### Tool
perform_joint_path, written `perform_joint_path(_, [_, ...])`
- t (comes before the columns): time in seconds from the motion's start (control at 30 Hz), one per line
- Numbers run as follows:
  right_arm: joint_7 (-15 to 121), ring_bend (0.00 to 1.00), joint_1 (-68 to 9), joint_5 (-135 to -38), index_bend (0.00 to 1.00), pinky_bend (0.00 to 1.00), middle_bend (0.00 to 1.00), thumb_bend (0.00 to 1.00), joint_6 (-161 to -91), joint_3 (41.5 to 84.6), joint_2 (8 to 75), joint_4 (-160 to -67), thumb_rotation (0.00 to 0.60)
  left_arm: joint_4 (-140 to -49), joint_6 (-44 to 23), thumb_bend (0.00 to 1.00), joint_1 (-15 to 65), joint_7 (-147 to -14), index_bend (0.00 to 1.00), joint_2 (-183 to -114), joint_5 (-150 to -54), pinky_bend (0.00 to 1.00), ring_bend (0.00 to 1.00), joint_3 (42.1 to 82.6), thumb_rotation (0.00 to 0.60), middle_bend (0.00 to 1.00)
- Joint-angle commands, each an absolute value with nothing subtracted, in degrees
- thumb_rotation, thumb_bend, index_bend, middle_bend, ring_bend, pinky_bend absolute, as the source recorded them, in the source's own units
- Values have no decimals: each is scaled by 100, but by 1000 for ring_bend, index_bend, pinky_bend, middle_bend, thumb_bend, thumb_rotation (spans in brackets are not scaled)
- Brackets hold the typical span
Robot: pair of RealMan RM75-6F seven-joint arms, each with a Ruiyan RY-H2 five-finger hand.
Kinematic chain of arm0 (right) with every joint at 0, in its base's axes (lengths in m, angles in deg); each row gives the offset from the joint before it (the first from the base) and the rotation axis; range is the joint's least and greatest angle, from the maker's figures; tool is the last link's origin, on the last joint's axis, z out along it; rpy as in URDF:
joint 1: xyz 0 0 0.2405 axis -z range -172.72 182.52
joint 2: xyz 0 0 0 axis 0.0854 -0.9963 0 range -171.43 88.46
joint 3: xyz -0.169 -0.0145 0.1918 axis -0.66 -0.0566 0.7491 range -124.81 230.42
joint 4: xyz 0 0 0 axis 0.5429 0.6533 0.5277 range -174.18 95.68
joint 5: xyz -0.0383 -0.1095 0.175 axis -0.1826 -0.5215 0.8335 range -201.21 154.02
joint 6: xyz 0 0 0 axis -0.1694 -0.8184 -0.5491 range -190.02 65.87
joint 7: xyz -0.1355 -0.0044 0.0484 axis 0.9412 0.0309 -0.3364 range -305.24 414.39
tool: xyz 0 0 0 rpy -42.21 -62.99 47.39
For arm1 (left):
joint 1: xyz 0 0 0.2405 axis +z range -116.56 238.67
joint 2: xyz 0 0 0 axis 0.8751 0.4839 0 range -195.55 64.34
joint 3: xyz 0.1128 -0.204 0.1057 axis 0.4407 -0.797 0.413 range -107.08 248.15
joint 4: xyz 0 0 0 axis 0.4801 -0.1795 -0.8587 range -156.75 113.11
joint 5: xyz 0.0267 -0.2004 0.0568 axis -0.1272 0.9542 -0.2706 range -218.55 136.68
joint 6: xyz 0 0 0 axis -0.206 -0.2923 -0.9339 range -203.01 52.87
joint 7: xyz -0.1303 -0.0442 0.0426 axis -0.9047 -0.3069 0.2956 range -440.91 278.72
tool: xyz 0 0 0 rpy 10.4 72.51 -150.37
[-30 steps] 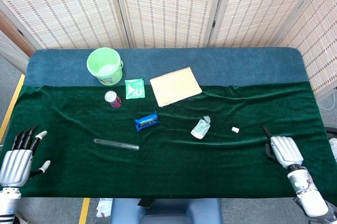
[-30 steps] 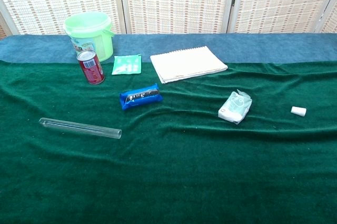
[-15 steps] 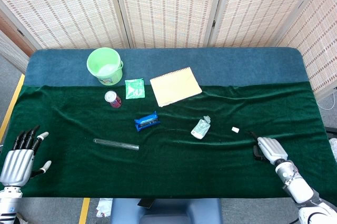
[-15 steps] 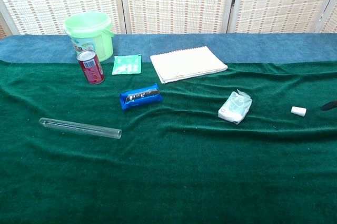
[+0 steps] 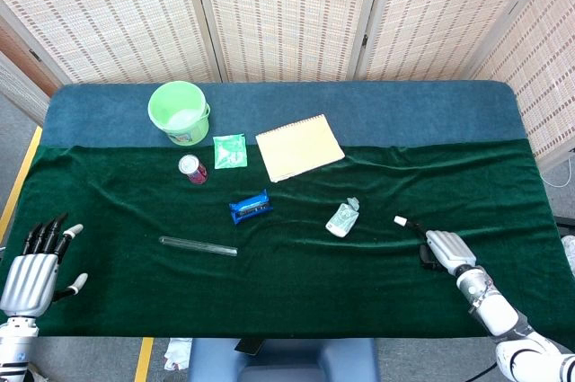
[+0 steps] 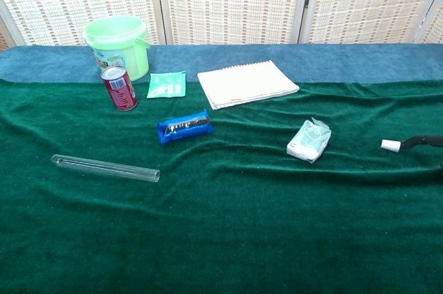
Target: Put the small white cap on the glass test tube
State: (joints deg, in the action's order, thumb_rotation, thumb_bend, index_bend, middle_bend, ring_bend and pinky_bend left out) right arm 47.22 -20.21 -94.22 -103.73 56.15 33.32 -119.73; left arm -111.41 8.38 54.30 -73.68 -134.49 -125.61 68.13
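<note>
On the green velvet cloth (image 5: 296,283) covering the surface: one glass test tube (image 5: 198,246), lying flat toward the left front, apart from all other items; one small white cap (image 5: 400,220), lying on the cloth at the right, well apart from the tube. Right robot hand (image 5: 440,250), low over the cloth at the right front, one dark fingertip (image 6: 415,141) extended to the cap and touching or just short of it, which cannot be told; the remaining fingers appear curled in, and whether the hand is closed or parted cannot be told. Left robot hand (image 5: 34,265), at the near left corner, palm down, fingers spread apart, holding nothing; seen in the head view only. Further items: one blue snack wrapper (image 5: 250,207), near the middle of the cloth; one crumpled white-and-green packet (image 5: 341,217), between the wrapper and the cap; one red drink can (image 5: 191,169), upright, left rear; one green sachet (image 5: 229,151), flat, just beside the can; one spiral notebook (image 5: 299,147), closed, straddling the rear edge of the green cloth; one light green bucket (image 5: 179,112), upright on the blue cloth (image 5: 404,108) behind. Backdrop: woven folding screen (image 5: 287,13).
</note>
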Motion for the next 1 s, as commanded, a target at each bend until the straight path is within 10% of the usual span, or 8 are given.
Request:
perform_joint_path(0.03, [4739, 1000, -2042, -9427, 93, 993, 865, 911, -10397, 5619, 3355, -11963, 590, -11149, 847, 274, 5438, -7368, 194, -13441, -12553, 0, 58, 6810, 600, 54])
perform_joint_path(1.0, [5341, 1000, -2371, -9219, 93, 993, 866, 912, -10507, 5657, 3430, -12086, 590, -11206, 836, 274, 5458, -7297, 194, -13423, -12527, 0, 58, 6839, 600, 54])
